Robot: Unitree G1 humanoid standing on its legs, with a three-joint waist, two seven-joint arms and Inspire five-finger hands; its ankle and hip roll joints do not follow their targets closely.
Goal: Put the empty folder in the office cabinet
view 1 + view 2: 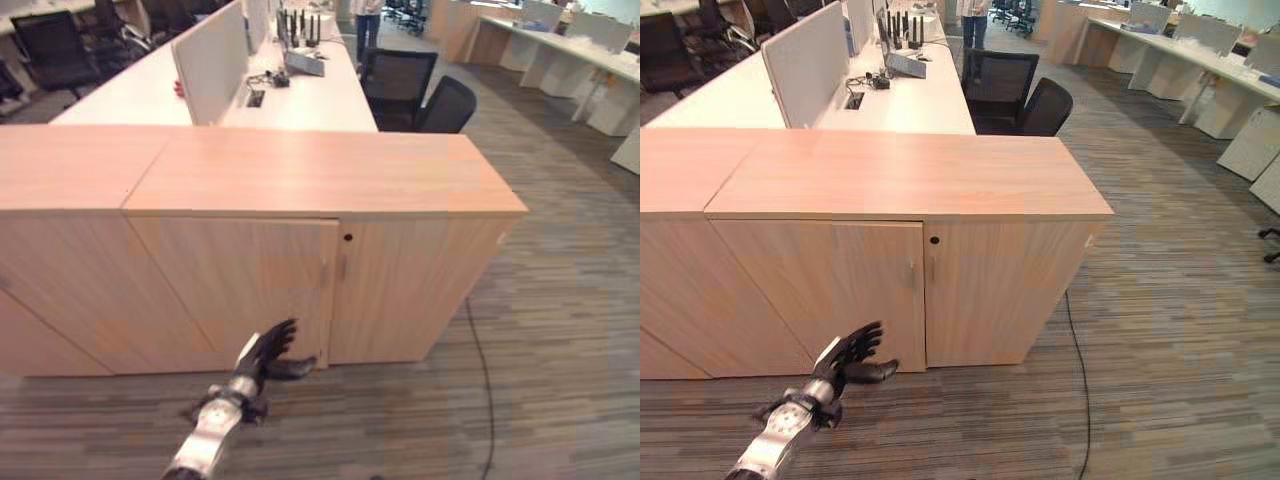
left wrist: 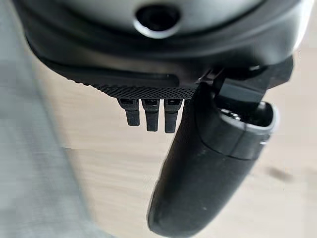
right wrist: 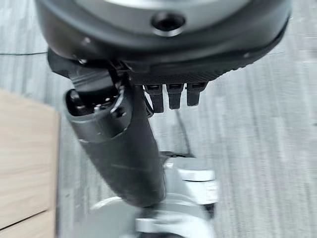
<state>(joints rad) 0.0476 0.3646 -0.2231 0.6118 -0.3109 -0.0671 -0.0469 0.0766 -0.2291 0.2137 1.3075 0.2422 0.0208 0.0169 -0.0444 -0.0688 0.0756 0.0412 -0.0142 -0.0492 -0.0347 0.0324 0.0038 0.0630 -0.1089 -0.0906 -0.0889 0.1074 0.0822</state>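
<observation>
Office cabinet (image 1: 300, 270) of pale wood-grain, doors flat; left hand (image 1: 268, 352) spread.

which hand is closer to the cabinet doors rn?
Left. The left hand reaches open toward the lower part of the cabinet doors; the right hand hangs over carpet beside the cabinet.

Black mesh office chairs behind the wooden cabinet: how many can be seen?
2: black mesh office chair tucked at the white desk, another black chair beside it, nearer the light wooden cabinet. Others far left, blurred.
</observation>
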